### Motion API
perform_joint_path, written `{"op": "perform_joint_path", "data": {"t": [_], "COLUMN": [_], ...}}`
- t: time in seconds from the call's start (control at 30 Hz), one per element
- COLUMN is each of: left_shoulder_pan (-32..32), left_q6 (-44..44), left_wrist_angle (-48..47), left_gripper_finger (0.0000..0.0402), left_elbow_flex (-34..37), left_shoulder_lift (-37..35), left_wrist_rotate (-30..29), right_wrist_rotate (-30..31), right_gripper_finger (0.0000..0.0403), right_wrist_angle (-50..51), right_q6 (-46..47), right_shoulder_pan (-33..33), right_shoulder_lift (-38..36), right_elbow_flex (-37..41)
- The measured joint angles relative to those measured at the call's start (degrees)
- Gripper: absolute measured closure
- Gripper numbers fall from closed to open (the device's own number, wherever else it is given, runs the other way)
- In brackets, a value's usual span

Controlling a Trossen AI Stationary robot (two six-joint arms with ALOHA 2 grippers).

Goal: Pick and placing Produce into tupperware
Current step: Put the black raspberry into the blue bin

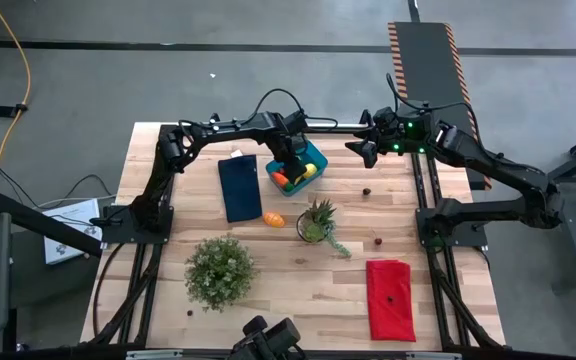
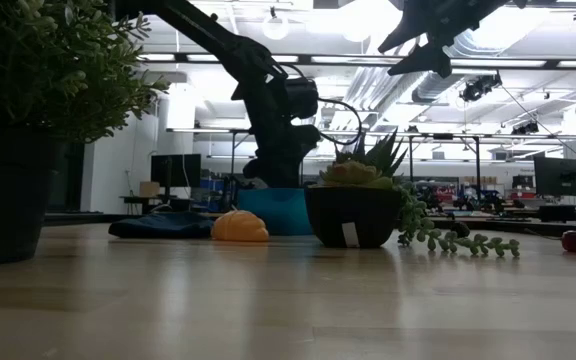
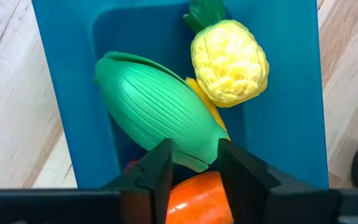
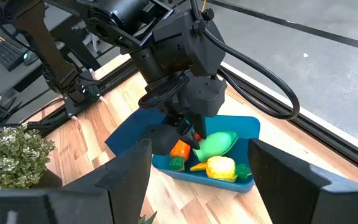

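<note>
The blue tupperware (image 1: 313,158) stands at the table's far middle. It holds a green ribbed oval (image 3: 154,115), a yellow pineapple-like piece (image 3: 229,62) and an orange piece (image 3: 194,199). My left gripper (image 3: 194,158) reaches down into the tub's left end, part open and closing above the produce. Another orange oval (image 1: 274,219) lies on the bare table nearer me. My right gripper (image 4: 197,146) hangs open above the table, right of the tub, with nothing between its fingers. My left gripper has nothing between its two fingers (image 3: 160,168), and the orange piece lies in the tub beyond them. The fingers come steeply from above into the tub (image 4: 244,127).
A dark blue cloth (image 1: 239,187) lies just left of the tub. A spiky potted plant (image 1: 316,222) and a bushy one (image 1: 220,270) stand nearer the front. A red cloth (image 1: 390,298) lies at the front right. Small dark red bits (image 1: 366,191) dot the right side.
</note>
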State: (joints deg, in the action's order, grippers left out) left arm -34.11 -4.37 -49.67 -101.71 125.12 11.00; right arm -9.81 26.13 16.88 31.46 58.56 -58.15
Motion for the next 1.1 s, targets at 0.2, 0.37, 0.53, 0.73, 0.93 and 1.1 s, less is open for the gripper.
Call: {"op": "perform_joint_path", "data": {"t": [0.2,0.37,0.53,0.73,0.93,1.1], "left_shoulder_pan": [0.0,0.0,0.0,0.0,0.0,0.0], "left_q6": [0.3,1.0,1.2,1.4,1.7,1.6], "left_wrist_angle": [0.0,0.0,-0.2,0.0,-0.3,-0.3], "left_gripper_finger": [0.0333,0.0365,0.0394,0.0396,0.0399,0.0400], "left_elbow_flex": [0.0,0.0,0.0,0.0,0.0,0.0], "left_shoulder_lift": [0.0,0.0,-0.5,-3.6,-7.4,-10.6], "left_wrist_rotate": [0.2,0.5,1.5,1.4,1.1,1.0], "right_wrist_rotate": [0.6,0.8,0.8,2.0,2.4,5.0], "right_gripper_finger": [0.0147,0.0147,0.0147,0.0147,0.0147,0.0147], "right_wrist_angle": [0.0,0.0,-0.3,-0.3,-0.1,3.3], "right_q6": [-0.2,-0.4,-0.4,-0.4,-1.0,-3.9], "right_shoulder_pan": [0.0,0.0,0.0,0.0,0.0,0.0], "right_shoulder_lift": [0.0,0.0,0.0,0.0,0.0,0.0], "right_elbow_flex": [0.0,0.0,0.0,0.0,0.0,0.0]}}
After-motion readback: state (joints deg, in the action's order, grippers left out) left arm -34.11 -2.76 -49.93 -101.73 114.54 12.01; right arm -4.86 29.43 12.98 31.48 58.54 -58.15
